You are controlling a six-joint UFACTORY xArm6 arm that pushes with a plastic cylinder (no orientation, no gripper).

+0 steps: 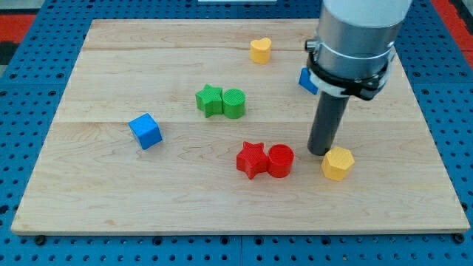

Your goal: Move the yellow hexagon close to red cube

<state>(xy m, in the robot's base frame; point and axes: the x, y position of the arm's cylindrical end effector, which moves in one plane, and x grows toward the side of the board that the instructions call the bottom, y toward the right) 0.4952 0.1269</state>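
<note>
A yellow hexagon (338, 163) lies at the lower right of the wooden board (111, 185). My tip (319, 152) rests on the board just to the hexagon's upper left, close to it or touching it. A red cylinder (280, 160) sits to the left of the tip, pressed against a red star (252, 159). No red cube can be made out; the red blocks seen are the star and the cylinder. The hexagon is about a block's width to the right of the red cylinder.
A green star (209, 100) and green cylinder (233, 103) sit together at the centre. A blue cube (145, 131) lies at the left. A yellow heart-like block (260, 50) is at the top. A blue block (307, 80) is partly hidden behind the arm.
</note>
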